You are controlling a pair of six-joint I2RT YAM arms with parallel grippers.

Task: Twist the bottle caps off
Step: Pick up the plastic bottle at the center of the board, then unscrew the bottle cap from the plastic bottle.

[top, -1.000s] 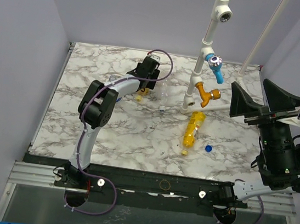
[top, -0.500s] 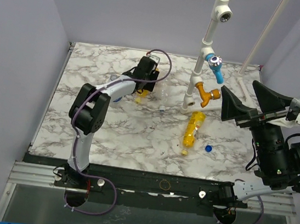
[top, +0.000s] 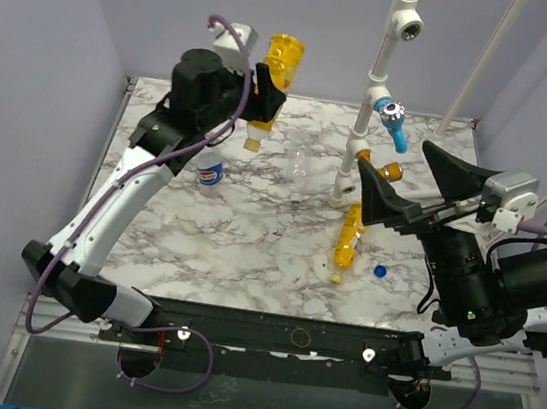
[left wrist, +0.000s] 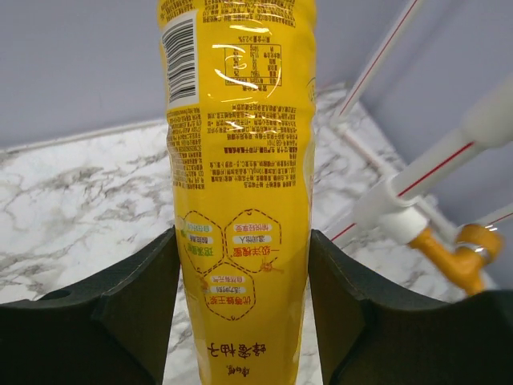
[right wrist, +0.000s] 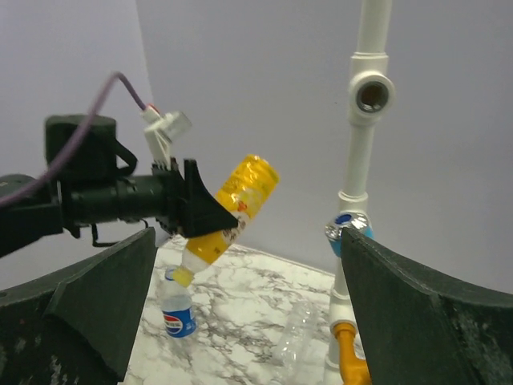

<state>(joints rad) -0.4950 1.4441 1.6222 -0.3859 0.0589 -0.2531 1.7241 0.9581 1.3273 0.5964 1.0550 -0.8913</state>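
1. Yellow-orange plastic bottle with yellow label [top: 275,79]: in the air above the 11 o'clock part of the white marble-pattern table [top: 247,252], tilted, neck downward. A small yellow ribbed cap [right wrist: 183,277] sits on its low end.
2. Left gripper [top: 264,97]: jaws clamped on the body of item 1, one finger on each side.
3. Right gripper [top: 419,183]: jaws spread wide, holding nothing, in the air above the table's 3 o'clock side.
4. Second yellow-orange plastic bottle [top: 352,237]: lying on the table at about 4 o'clock from its centre.
5. Small blue ribbed cap [top: 380,271]: loose on the table, just beside item 4's near end, at its 3 o'clock.
6. Clear plastic bottle with blue Pepsi label [top: 210,168]: upright at 10 o'clock.
7. Plain clear plastic bottle [top: 299,163]: lying near 12 o'clock.
8. White plastic pipe stand with blue and orange taps [top: 376,77]: at 1 o'clock.
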